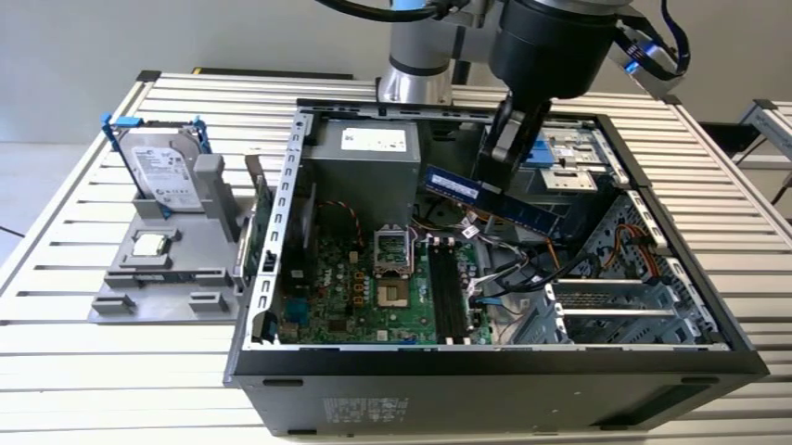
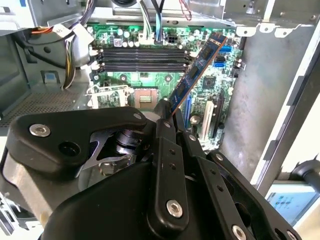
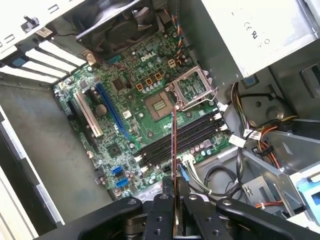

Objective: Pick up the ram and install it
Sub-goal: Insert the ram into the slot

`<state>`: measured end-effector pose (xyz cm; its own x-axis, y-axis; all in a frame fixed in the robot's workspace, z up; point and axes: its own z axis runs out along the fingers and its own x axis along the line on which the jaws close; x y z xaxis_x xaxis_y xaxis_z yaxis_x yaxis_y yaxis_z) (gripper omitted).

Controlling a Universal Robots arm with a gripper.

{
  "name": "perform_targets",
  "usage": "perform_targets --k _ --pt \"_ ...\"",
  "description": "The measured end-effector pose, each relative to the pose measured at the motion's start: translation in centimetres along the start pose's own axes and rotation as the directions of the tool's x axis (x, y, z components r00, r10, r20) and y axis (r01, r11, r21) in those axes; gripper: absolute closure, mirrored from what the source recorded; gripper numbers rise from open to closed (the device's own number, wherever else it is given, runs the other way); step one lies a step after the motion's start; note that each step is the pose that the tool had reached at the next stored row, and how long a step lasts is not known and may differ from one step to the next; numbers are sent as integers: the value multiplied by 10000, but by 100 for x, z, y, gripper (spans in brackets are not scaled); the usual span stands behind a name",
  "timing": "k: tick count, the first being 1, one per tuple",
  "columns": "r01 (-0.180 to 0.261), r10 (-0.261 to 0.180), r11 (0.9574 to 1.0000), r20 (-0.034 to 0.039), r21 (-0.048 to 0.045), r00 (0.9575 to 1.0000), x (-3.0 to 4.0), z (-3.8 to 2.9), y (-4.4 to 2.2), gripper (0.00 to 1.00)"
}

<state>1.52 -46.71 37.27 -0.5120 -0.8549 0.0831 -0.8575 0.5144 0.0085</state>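
The gripper is clamped on the ram, its two black fingers pinching the flat faces of the stick near the middle. The stick hangs in the air inside the open top of the computer case. In the exterior view it is tilted, one end sloping down toward the exterior view's right, and it touches none of the case walls. The high end sits just beside the grey power supply box. The low end hangs over a tangle of cables, near the metal drive cage but apart from it. Below lies the green motherboard, well apart from the stick, with open air between them. In the second wrist view the ram rises slantwise out of the gripper, past the row of long dark memory slots and the square processor socket. In the first wrist view the ram shows edge-on as a thin line coming out of the gripper and crossing the memory slots at an angle rather than lying along them. The case's metal side wall stands close on one side of the board. Outside the case, on the exterior view's left, a grey stand on the slatted table holds a hard drive upright and a small square processor chip lying flat.
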Motion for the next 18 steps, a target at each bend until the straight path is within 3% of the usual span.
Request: perform_targets --k 9,18 --pt "-682 683 9977 4 -57 9977 0 0 0 100" --pt "-1351 1351 9908 4 -114 9908 0 0 0 100"
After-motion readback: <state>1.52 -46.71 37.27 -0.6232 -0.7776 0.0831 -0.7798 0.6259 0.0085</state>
